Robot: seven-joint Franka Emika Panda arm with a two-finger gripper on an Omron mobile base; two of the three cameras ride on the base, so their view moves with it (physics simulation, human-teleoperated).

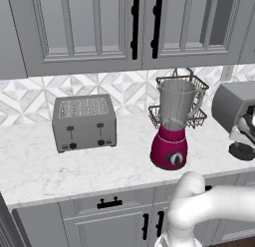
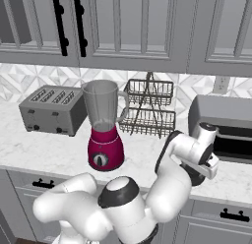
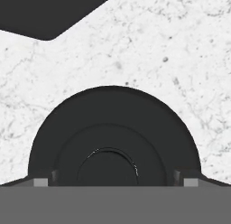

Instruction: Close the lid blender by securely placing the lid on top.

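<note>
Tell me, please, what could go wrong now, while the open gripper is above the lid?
The gripper is open directly over the lid, which lies flat on the counter; the fingers may slip off so low a disc. The blender jar stands tall, so a carried lid might knock its rim.

White arm (image 2: 147,198) bent low, fingers (image 3: 40,182) spread wide.

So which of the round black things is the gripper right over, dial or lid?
The lid, flat on the counter beneath the open gripper; the dial sits on the blender's base.
</note>
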